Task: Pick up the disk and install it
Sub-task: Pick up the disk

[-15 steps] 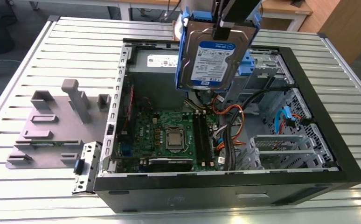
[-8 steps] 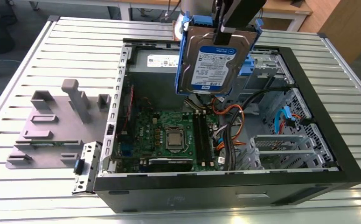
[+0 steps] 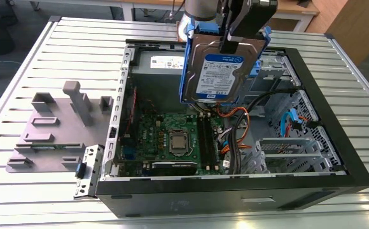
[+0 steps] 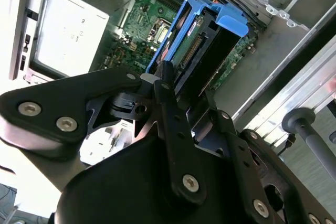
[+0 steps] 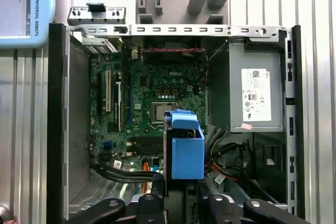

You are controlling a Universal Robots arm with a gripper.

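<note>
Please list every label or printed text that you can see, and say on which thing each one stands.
Blue-and-white label on the disk: print too small to read.
White sticker on the grey box: print too small to read.
White letters on the green board: a maker's name only.
White lettering on the arm's blue cover: a maker's name only.

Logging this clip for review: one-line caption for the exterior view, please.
Gripper holds the disk upright above the open computer case, over its motherboard.
</note>
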